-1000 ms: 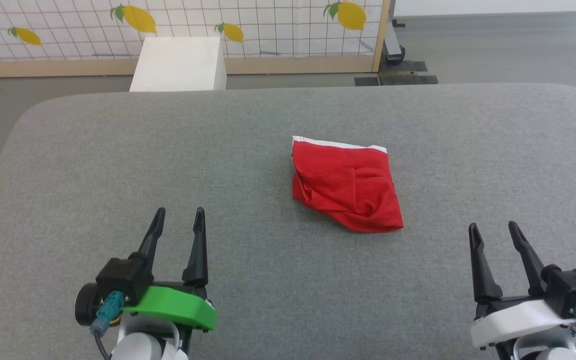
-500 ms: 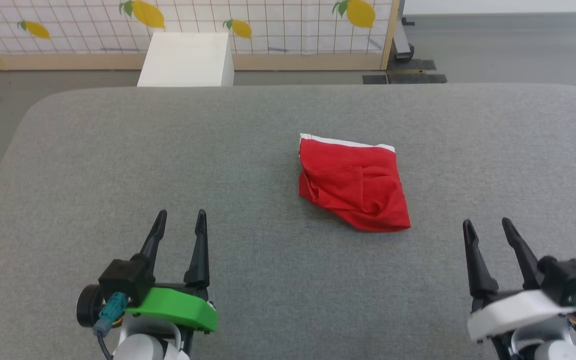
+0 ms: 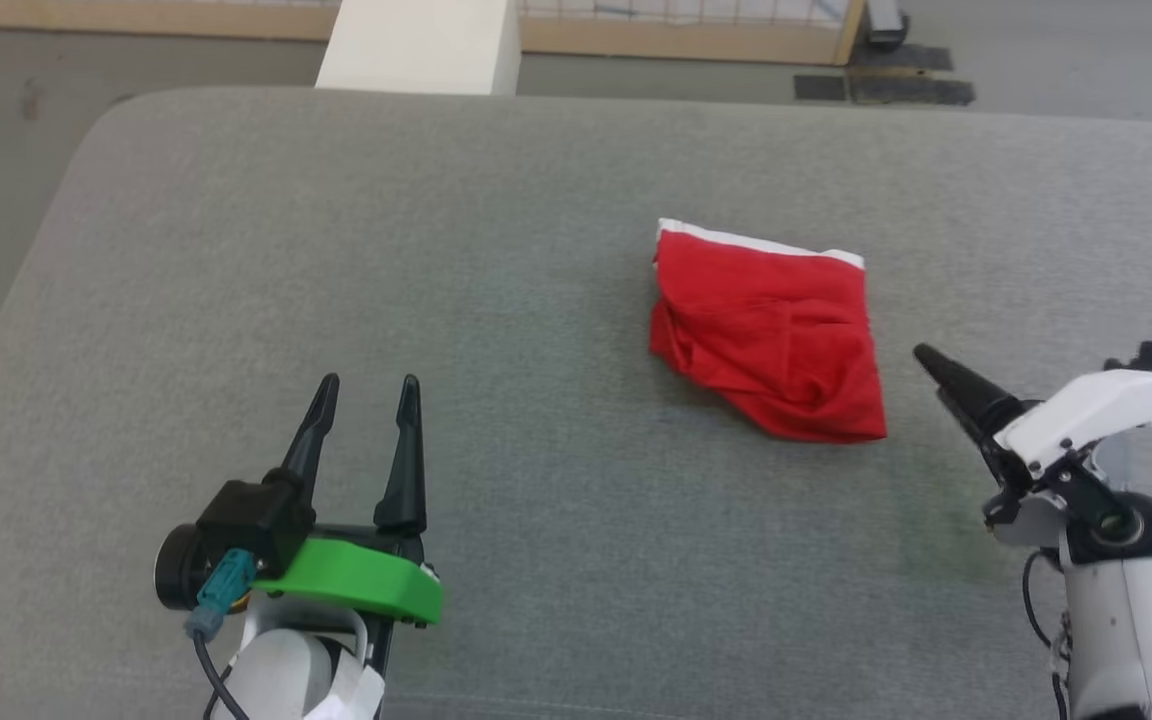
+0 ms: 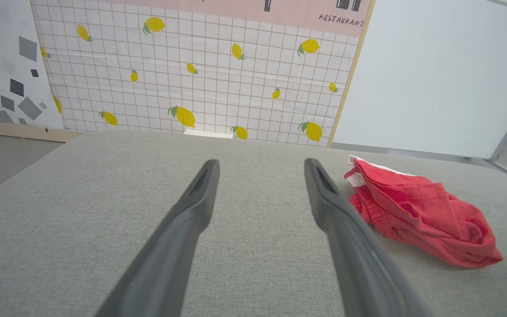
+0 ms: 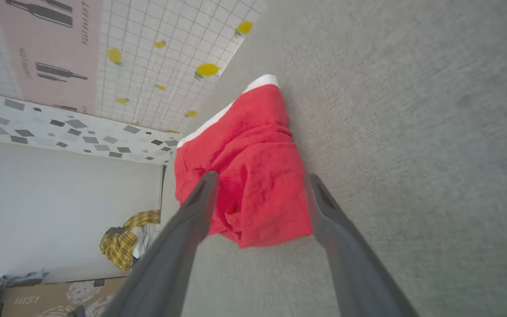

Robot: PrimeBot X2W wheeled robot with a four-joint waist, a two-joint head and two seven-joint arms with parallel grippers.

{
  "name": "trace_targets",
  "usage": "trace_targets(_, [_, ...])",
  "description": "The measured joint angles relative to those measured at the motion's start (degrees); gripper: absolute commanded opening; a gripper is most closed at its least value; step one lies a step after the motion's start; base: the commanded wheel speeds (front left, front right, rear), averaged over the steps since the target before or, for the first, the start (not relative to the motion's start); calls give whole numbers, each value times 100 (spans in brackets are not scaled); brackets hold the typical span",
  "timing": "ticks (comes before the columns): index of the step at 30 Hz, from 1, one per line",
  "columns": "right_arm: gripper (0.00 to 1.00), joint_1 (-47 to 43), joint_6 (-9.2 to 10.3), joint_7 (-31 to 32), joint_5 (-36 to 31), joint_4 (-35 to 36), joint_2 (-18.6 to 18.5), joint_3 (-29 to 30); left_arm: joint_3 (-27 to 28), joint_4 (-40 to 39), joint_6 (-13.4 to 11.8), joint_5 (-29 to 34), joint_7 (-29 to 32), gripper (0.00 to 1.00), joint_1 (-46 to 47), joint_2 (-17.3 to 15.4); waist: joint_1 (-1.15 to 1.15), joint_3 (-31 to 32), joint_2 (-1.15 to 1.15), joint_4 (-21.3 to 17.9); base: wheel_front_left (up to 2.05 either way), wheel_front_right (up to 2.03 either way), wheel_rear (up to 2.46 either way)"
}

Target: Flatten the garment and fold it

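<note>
Red garment (image 3: 766,335) crumpled right of centre, my right gripper (image 3: 931,360) beside it, left gripper (image 3: 369,382) lower left, both spread wide, empty

We look at a grey, cloth-covered padded surface (image 3: 236,250) with a rounded far-left corner. On it lies the red garment (image 3: 771,335), right of the middle and well in from the far edge. It sits crumpled and bunched, its white band running along the side nearest the far edge.
</note>
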State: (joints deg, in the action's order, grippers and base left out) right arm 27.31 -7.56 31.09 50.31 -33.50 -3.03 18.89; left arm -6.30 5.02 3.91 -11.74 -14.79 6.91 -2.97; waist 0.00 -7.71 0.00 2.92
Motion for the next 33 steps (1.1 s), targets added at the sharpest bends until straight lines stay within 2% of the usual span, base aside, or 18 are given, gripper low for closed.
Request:
trace_targets(2, [100,395,1,382,-62,-641,13,318,-12,-7,0,-9,0,100,42,-1,0,-82,0,106,0,0,0])
trace_targets(5, [100,916,0,600,-420,-1430,4,677,-42,-9,0,-35,0,100,81,-1,0,-191,0,254,0,0,0])
trace_targets(12, [100,1851,1,408,-1118,-2680,-27,1397,-94,-32,-3,-44,0,100,167,-1,0,-427,0,553,0,0,0])
trace_targets(13, [61,2084,0,422,-1349,-2981,-44,1449,-100,-34,-44,-44,0,100,169,-1,1,-495,0,642,0,0,0])
trace_targets(15, [13,2197,0,480,-1414,-3071,-49,1448,-94,-33,-45,-44,0,100,169,-1,1,-517,0,680,0,0,0])
trace_targets(16, [0,2223,0,482,-1449,-3085,-44,1432,-89,-32,-45,-44,0,100,169,-1,1,-517,0,687,0,0,0])
trace_targets(21, [0,2228,1,538,-1711,-2874,-3,1035,-32,-33,-66,-42,0,100,164,-2,1,-448,0,605,0,0,0])
trace_targets(26, [0,2101,0,420,-2572,-2013,-109,-385,2,-49,-68,-33,1,100,151,-2,1,-369,0,342,0,0,0])
trace_targets(30, [0,1819,0,194,-3228,-1510,-499,-1441,5,-79,-48,-14,1,100,147,-1,1,-326,0,52,0,0,0])
trace_targets(33, [0,1756,0,65,-3594,-1281,-879,-1994,-7,-121,-37,20,1,100,157,-1,1,-317,0,-199,0,0,0])
